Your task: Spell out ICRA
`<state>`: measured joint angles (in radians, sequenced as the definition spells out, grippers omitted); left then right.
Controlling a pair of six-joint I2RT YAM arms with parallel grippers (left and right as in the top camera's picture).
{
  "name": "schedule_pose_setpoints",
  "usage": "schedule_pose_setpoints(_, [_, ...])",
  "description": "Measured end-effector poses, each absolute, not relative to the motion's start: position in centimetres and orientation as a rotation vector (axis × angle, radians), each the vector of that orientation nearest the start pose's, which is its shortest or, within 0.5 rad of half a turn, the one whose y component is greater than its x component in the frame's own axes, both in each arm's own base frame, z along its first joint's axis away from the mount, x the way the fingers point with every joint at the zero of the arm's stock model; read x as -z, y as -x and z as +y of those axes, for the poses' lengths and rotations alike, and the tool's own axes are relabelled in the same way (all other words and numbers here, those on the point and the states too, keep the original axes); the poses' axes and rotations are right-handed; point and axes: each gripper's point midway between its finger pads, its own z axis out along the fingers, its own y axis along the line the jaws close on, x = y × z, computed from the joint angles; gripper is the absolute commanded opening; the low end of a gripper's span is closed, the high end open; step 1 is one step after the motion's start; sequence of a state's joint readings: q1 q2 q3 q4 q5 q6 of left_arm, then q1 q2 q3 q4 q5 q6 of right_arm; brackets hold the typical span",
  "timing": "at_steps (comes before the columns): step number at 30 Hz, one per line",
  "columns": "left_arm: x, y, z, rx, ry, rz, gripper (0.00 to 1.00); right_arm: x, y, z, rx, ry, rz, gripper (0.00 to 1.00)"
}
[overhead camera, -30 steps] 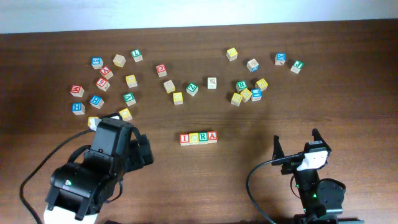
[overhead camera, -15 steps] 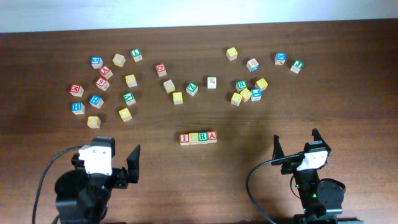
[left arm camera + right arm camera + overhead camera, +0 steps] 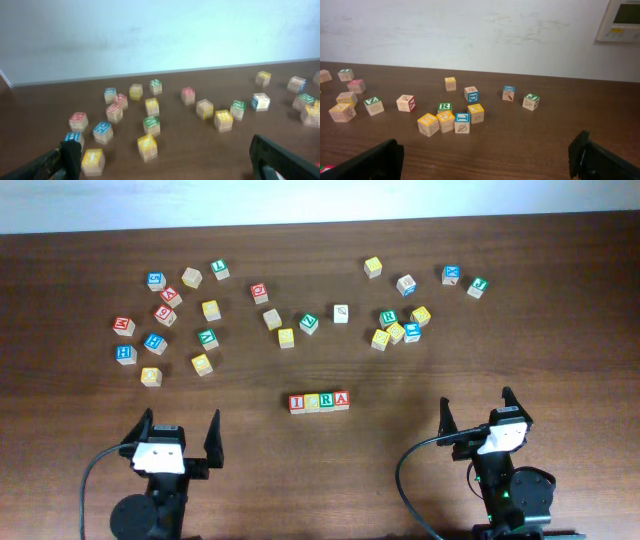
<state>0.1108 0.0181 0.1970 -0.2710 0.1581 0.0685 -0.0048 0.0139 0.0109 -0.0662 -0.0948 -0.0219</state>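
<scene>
Soft, even light fills the sharp overhead view, leaving only short faint shadows beside the scattered cubes (image 3: 210, 309) and a washed-out pale strip along the top edge, while the left wrist picture is hazy and smeared throughout and the right wrist picture is crisper, with dark fingers (image 3: 370, 162) blurred at its lower corners.

Black grippers (image 3: 180, 422), white wrist blocks (image 3: 158, 450), looping black cables (image 3: 400, 470)

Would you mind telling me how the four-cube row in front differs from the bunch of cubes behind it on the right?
The row is a straight line, cubes side by side and squared up; the bunch is a loose huddle with cubes turned at angles. The row lies near the front, the bunch farther back. Both are lettered wooden cubes on the table.
</scene>
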Motion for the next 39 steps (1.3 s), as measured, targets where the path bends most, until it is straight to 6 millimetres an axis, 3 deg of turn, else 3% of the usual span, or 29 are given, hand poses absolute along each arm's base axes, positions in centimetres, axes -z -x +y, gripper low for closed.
schedule_pose_setpoints(5, [-20.6, -24.0, -0.7, 0.006, -0.115, 1.536, 0.99, -15.9, -24.6, 1.5, -0.057, 0.087, 1.638, 0.98])
schedule_pose_setpoints(8, [-17.8, -24.6, -0.2, 0.035, -0.046, 1.566, 0.99, -15.9, -24.6, 1.5, -0.058, 0.086, 1.638, 0.98])
schedule_pose_setpoints(11, [-17.5, -24.7, 0.1, 0.027, -0.001, 1.575, 0.99, -15.9, -24.6, 1.5, -0.057, 0.087, 1.638, 0.98])
schedule_pose_setpoints(14, [-15.8, -24.6, 0.7, -0.001, 0.042, 1.644, 0.99, -15.9, -24.6, 1.5, -0.057, 0.087, 1.638, 0.98])
schedule_pose_setpoints(20, [-15.8, -24.5, 2.7, -0.068, 0.115, 1.643, 0.99, -15.9, -24.6, 1.5, -0.057, 0.087, 1.638, 0.98])
schedule_pose_setpoints(39, [-15.7, -24.5, 2.3, -0.058, 0.104, 1.645, 0.99, -15.9, -24.6, 1.5, -0.057, 0.087, 1.638, 0.98])
